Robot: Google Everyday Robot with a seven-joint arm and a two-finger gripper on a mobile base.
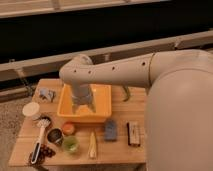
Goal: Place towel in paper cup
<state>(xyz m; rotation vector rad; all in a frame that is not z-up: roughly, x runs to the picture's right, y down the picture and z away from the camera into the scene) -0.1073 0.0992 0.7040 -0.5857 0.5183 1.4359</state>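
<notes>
wood table [124, 111] w/ matt finish; yellow bin [104, 101] smooth plastic, semi-gloss; towel [47, 94] soft matt cloth; paper cup [31, 109] matt; gripper [83, 107] grey matt, over bin, fingers apart.

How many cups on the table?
3. A white paper cup at the left edge, and a dark metal cup and a green cup near the front edge. The gripper hangs over the yellow bin and could hide something inside.

My grey-blue towel [46, 94] lies crumpled at the far left corner of the tabletop [120, 150]. The white paper cup [31, 110] stands upright nearby, apart from it. My claw [83, 107] hangs with fingers spread over the yellow bin [103, 102].
</notes>
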